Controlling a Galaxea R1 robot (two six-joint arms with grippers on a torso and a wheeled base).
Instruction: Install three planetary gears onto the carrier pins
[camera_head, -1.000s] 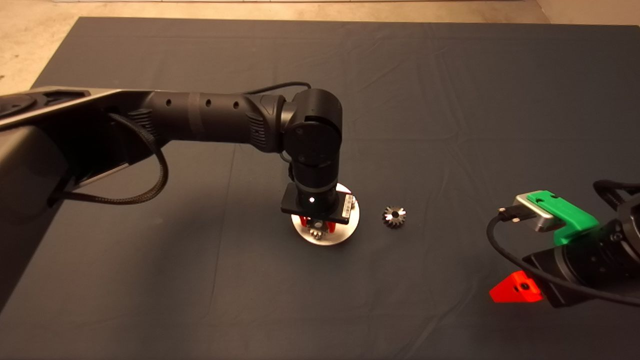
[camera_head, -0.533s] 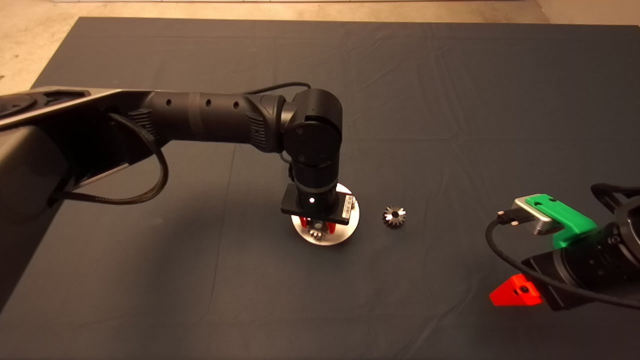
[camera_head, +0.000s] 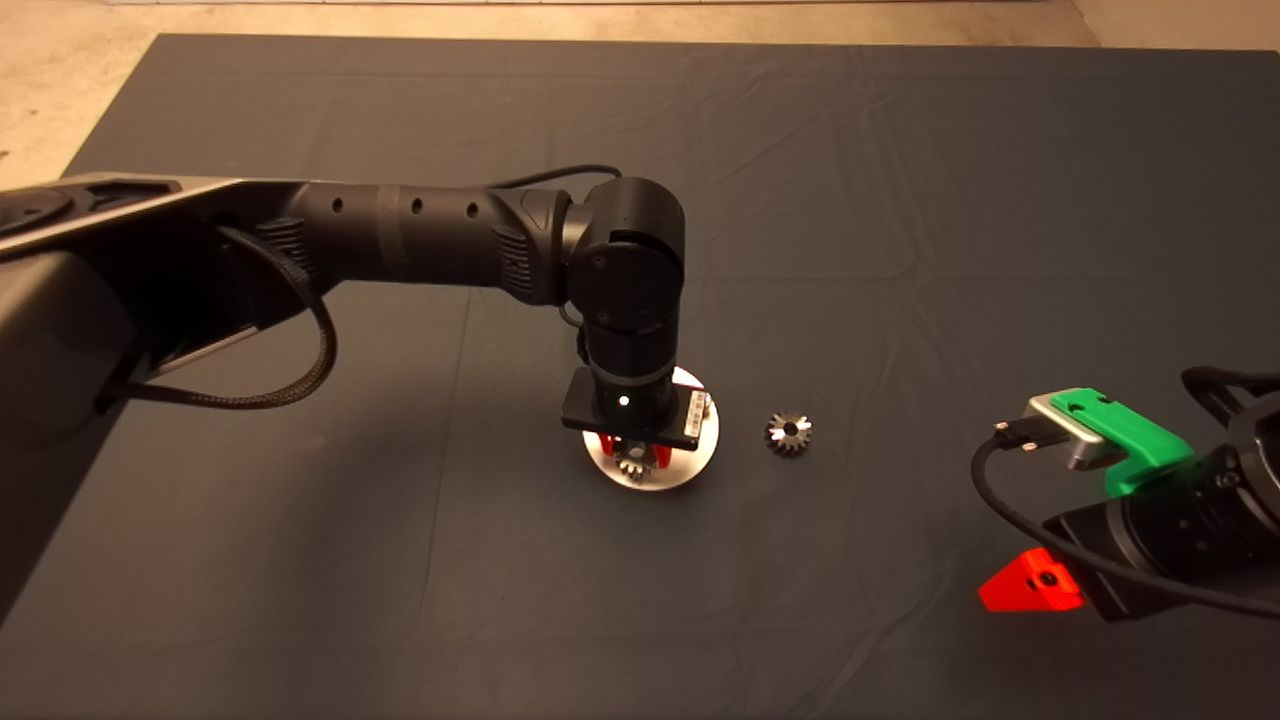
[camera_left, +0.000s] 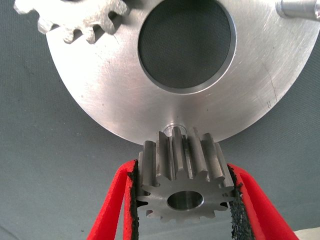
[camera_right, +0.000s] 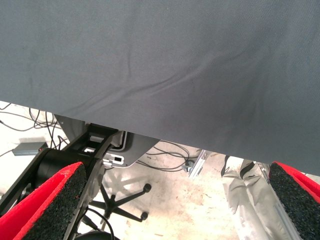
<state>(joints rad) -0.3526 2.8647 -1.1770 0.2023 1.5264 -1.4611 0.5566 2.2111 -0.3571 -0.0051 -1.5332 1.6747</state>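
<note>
Left end effector (camera_left: 184, 200) grips gear (camera_left: 184, 182) over disc (camera_left: 115, 95).

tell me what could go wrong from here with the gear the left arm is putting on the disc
The left gripper has its jaws shut on a planetary gear at the rim of the white disc. The carrier pin beneath it barely shows, so the bore may miss the pin and the gear could jam or tilt. Pressing at the rim might also tip or slide the disc. The loose gear lies close beside the disc, and a shifted disc could knock it.
</note>
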